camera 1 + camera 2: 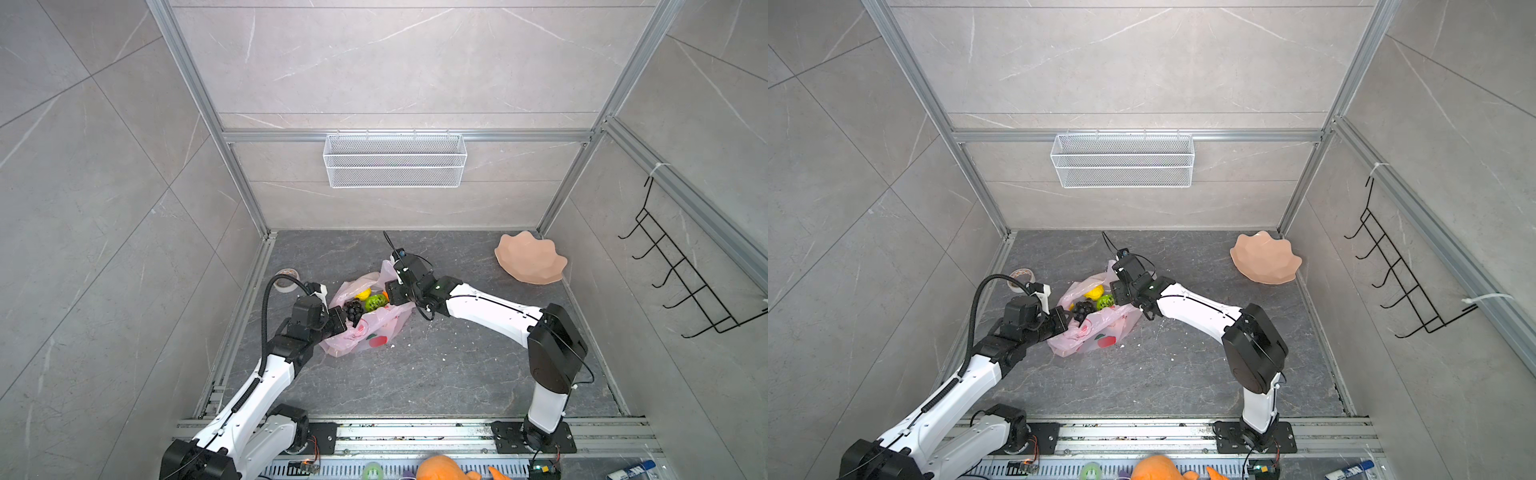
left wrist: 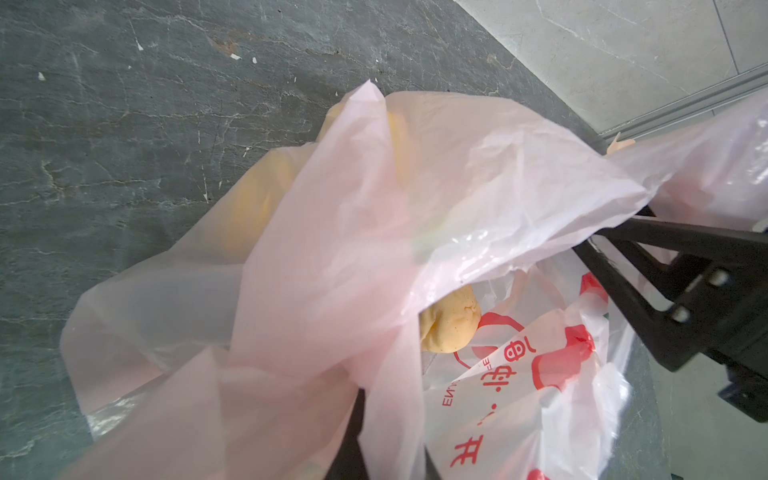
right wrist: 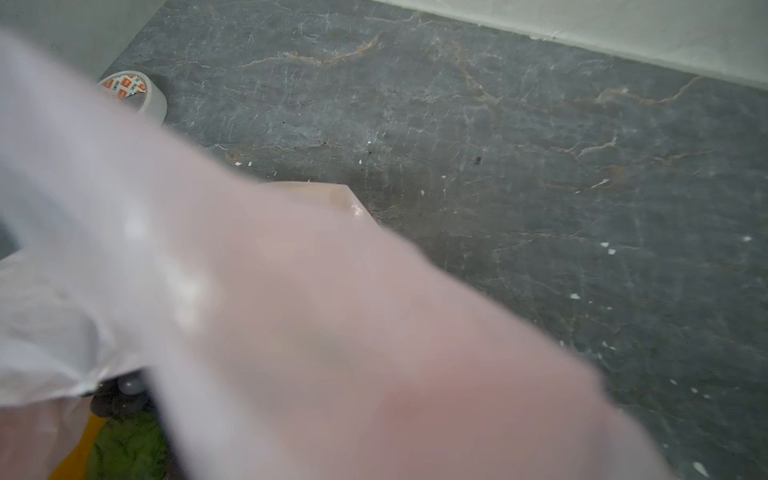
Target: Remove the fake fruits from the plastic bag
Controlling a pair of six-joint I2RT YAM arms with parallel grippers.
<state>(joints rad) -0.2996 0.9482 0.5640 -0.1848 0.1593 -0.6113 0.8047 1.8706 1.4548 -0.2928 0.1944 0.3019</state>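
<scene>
My left tool (image 1: 347, 323) is clamped shut on the near-left rim of the plastic bag (image 1: 374, 336). The bag lies slumped in the middle of the dark tabletop (image 1: 436, 365) with its mouth gaping upward. My right tool (image 1: 390, 300) sits at the opposite rim, over the opening. Bag film smears across its wrist view, so I cannot tell whether its jaws stand open or have caught anything. As I judge it, the step in hand is a pick from the mouth. I should hold the rim taut with the left so the opening stays wide, bring the right down clear of loose film, and close on one hard fruit, not on plastic. I see the fake fruits only inside the bag. The black grape bunch (image 1: 353, 311) is just beside my left tool, the yellow lemon (image 1: 363, 294) and bumpy green fruit (image 1: 376, 302) touch each other mid-mouth, and a cream piece (image 2: 451, 322) sits deeper under a fold. The peach plate (image 1: 530, 259), well apart near the far right corner, and the wire basket (image 1: 395, 160) on the back wall show nothing in them.
</scene>
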